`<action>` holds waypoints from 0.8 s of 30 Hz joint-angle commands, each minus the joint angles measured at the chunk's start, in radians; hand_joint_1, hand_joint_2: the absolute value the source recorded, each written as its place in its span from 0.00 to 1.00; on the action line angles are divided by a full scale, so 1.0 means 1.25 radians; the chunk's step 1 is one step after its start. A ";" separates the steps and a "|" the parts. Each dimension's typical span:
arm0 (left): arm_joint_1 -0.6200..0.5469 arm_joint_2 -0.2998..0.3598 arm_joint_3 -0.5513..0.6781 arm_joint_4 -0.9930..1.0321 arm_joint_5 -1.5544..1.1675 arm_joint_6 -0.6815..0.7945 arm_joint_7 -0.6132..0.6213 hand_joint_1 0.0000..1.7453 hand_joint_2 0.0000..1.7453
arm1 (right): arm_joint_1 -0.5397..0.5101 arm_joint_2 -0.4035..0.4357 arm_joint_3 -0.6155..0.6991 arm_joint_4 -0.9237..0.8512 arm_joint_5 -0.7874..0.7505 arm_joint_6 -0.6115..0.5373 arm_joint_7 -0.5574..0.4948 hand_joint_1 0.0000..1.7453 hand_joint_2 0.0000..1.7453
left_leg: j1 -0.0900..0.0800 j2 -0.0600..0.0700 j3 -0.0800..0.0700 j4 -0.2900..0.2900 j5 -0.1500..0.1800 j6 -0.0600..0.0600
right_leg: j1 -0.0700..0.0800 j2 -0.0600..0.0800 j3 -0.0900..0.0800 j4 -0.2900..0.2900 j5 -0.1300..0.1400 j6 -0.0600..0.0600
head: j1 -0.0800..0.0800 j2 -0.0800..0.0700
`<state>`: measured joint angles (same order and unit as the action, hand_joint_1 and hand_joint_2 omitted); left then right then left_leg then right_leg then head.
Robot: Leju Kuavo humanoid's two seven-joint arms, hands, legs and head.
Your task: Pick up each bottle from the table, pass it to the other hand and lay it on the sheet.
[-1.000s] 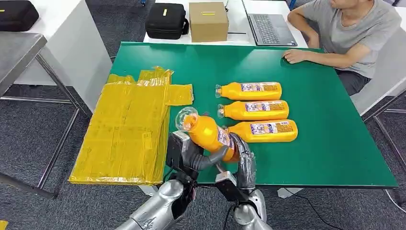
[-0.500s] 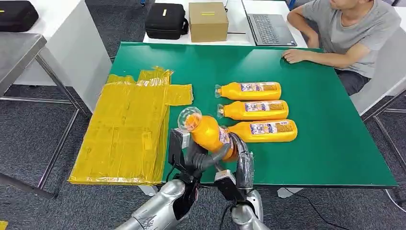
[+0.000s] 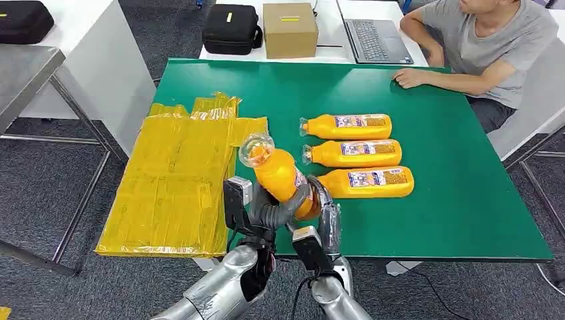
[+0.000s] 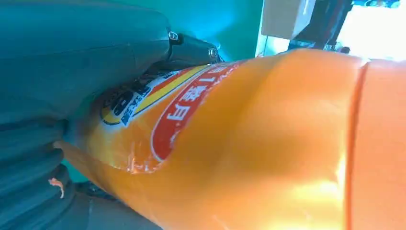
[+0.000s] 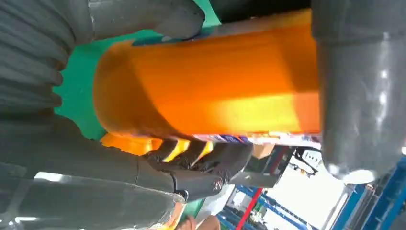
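At the bottom centre of the head view, both silver arms rise to meet at one orange bottle (image 3: 281,179). The left hand (image 3: 261,212) wraps its grey thumb and fingers around the bottle's lower body, and the right hand (image 3: 322,208) clasps the same bottle from the other side, so both hands are clamped on it. The bottle is lifted off the green table (image 3: 453,200), tilted, its clear cap pointing toward the upper left of the frame, near the edge of the yellow sheet (image 3: 180,180). In the left wrist view the held bottle's label (image 4: 163,115) sits close against that hand's ribbed cover. In the right wrist view dark fingers (image 5: 206,160) curl under the orange body.

Just beyond the hands, in mid frame, three more bottles (image 3: 353,153) lie on their sides in a row on the table, caps to the left. The sheet covers the table's left part and hangs past its edge.

At the upper right a person (image 3: 490,47) sits with a hand resting on the table. Along the top edge stand a black case (image 3: 231,28), a cardboard box (image 3: 290,29) and a laptop (image 3: 373,40).
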<state>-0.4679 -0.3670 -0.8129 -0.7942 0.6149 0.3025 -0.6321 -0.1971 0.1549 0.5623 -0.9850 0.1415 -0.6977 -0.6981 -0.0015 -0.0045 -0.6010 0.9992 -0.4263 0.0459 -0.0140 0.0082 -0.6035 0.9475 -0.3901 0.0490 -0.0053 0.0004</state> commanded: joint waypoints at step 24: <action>-0.073 0.110 0.101 0.105 -0.364 0.256 -0.053 1.00 1.00 | 0.009 -0.003 -0.098 0.094 -0.081 0.000 0.000 0.00 1.00 | 0.001 0.000 0.002 -0.001 0.000 -0.001 | 0.000 0.000 0.002 0.000 -0.001 -0.001 | 0.000 0.000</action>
<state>-0.5132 -0.2946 -0.7122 -0.7237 0.1900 0.5932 -0.7000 -0.1728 0.1625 0.4772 -0.9163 0.0450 -0.6977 -0.6981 -0.0013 -0.0048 -0.6014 0.9991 -0.4261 0.0457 -0.0140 0.0078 -0.6040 0.9482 -0.3904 0.0486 -0.0053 0.0004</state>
